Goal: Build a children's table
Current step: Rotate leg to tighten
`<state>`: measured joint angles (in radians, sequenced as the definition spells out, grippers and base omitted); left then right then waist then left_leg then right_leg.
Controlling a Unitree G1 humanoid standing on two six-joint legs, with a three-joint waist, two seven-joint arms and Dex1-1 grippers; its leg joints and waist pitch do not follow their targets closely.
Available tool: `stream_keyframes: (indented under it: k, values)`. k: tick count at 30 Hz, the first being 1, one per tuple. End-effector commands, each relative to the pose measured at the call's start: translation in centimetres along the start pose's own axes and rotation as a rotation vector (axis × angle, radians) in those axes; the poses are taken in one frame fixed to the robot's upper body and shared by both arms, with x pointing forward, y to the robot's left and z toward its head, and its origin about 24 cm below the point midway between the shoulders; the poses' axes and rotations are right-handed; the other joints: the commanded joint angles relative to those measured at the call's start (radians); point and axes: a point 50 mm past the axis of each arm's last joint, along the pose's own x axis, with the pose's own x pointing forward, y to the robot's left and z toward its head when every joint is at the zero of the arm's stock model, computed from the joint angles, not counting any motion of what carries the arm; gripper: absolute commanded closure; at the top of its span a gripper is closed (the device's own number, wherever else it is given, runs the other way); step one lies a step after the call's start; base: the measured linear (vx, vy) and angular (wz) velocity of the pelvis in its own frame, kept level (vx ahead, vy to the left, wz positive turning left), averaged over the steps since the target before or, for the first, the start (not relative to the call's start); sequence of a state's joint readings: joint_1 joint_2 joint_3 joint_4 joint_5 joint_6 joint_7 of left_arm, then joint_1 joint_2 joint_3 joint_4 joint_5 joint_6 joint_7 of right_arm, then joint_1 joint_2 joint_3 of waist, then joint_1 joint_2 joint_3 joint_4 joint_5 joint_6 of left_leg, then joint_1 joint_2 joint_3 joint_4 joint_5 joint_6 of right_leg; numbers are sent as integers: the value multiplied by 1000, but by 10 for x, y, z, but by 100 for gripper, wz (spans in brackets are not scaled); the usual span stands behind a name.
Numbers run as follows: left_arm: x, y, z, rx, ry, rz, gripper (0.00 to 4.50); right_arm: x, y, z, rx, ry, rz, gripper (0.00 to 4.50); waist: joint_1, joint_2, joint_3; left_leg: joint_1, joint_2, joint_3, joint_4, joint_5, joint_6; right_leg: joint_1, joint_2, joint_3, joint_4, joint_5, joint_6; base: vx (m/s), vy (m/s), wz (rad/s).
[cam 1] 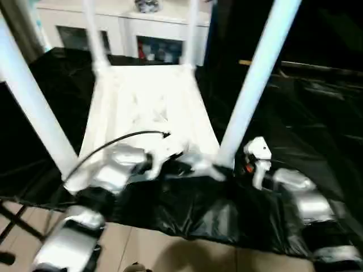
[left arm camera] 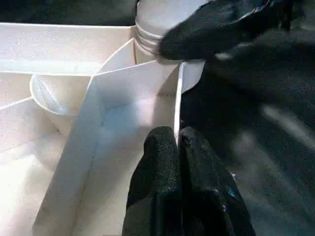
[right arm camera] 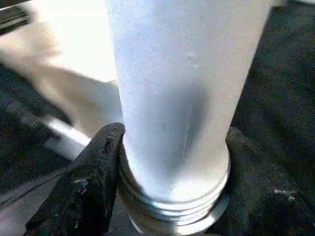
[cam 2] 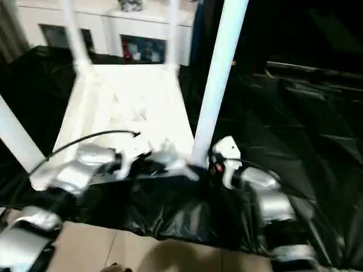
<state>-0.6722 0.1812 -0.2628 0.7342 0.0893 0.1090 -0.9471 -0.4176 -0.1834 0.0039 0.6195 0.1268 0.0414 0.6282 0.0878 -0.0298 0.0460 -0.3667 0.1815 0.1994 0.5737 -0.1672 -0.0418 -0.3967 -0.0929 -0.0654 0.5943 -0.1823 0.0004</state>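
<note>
The white table top (cam 1: 147, 107) lies underside up on the black sheet, with four white legs standing in its corners. My left gripper (left arm camera: 178, 140) is shut on the thin near rim (left arm camera: 178, 98) of the top, close to the near right corner socket. My right gripper (right arm camera: 174, 196) is shut around the threaded base of the near right leg (cam 1: 255, 73), one black finger (right arm camera: 93, 172) on each side. One of its fingers (left arm camera: 216, 29) also presses against the leg base (left arm camera: 152, 24) in the left wrist view. The near left leg (cam 1: 28, 96) rises at the left edge.
A black sheet (cam 1: 295, 113) covers the work surface and hangs over its near edge above the tan floor (cam 1: 170, 249). A white cabinet with glass doors (cam 1: 125, 28) stands behind. A black cable (cam 1: 113, 141) arcs over my left forearm.
</note>
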Motion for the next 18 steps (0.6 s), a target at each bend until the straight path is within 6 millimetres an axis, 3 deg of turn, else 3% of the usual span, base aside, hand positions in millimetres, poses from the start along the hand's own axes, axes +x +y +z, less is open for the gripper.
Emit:
stream_keyframes:
  k: [1, 3, 4, 5, 6, 7, 8, 10, 11, 12, 13, 18]
  values:
    - [18, -4, 22, -5, -63, 52, 450, 22, 25, -10, 47, 54, -30, 181, -7, -6, -51, 17, 51, -34, -79, -359, -27, 25, -69, 43, -94, -446, -148, 0, 0, 0]
    - [24, -6, 25, -17, -75, 60, 450, 32, 36, -8, 51, 43, -45, 181, -13, -3, -52, 10, 51, -36, -81, -349, -28, 30, -69, 41, -92, -424, -146, 0, 0, 0]
    - [29, -10, 29, -23, -91, 55, 450, 42, 50, -3, 38, 23, -17, 181, -15, 1, -53, 15, 49, -33, -77, -352, -22, 25, -66, 43, -92, -385, -156, 0, 0, 0]
    - [30, -11, 29, -24, -94, 49, 450, 44, 54, -2, 31, 22, -4, 146, -17, -1, -54, 13, 48, -31, -77, -348, -18, 27, -65, 44, -91, -373, -159, 0, 0, 0]
    - [32, -13, 30, -24, -102, 29, 450, 48, 63, -1, -5, 23, 42, 146, -16, 5, -54, 13, 48, -32, -77, -346, -15, 28, -66, 44, -90, -364, -163, 0, 0, 0]
    - [32, -13, 30, -23, -103, 28, 450, 48, 63, -1, -6, 23, 43, 111, -19, 2, -54, 13, 48, -30, -76, -341, -7, 29, -63, 44, -89, -341, -167, 0, 0, 0]
    - [31, -14, 30, -20, -107, 8, 450, 47, 64, -1, -15, 26, 63, 109, -18, 3, -55, 13, 48, -29, -75, -333, 1, 31, -63, 45, -86, -321, -175, 0, 0, 0]
    - [29, -15, 29, -15, -114, -16, 450, 45, 61, 0, -1, 20, 73, 88, -19, 9, -56, 12, 48, -28, -75, -327, 6, 32, -63, 45, -84, -299, -185, 0, 0, 0]
    - [27, -15, 28, -17, -111, -27, 450, 43, 59, 1, -1, 18, 83, 75, -20, 7, -56, 13, 48, -27, -75, -326, 10, 33, -62, 44, -84, -288, -189, 0, 0, 0]
    - [25, -15, 26, -9, -112, -43, 450, 39, 54, 1, -2, 17, 101, 75, -20, 14, -56, 13, 48, -28, -75, -328, 10, 33, -62, 45, -83, -287, -191, 0, 0, 0]
    - [18, -14, 23, -3, -108, -85, 450, 30, 41, 3, -42, 21, 136, 60, -21, 8, -57, 12, 48, -27, -74, -330, 20, 37, -61, 43, -84, -287, -192, 0, 0, 0]
    - [10, -14, 20, 15, -108, -140, 450, 16, 29, 4, -86, 34, 215, 60, -18, 3, -59, 10, 49, -23, -69, -287, 42, 39, -62, 44, -79, -246, -212, 0, 0, 0]
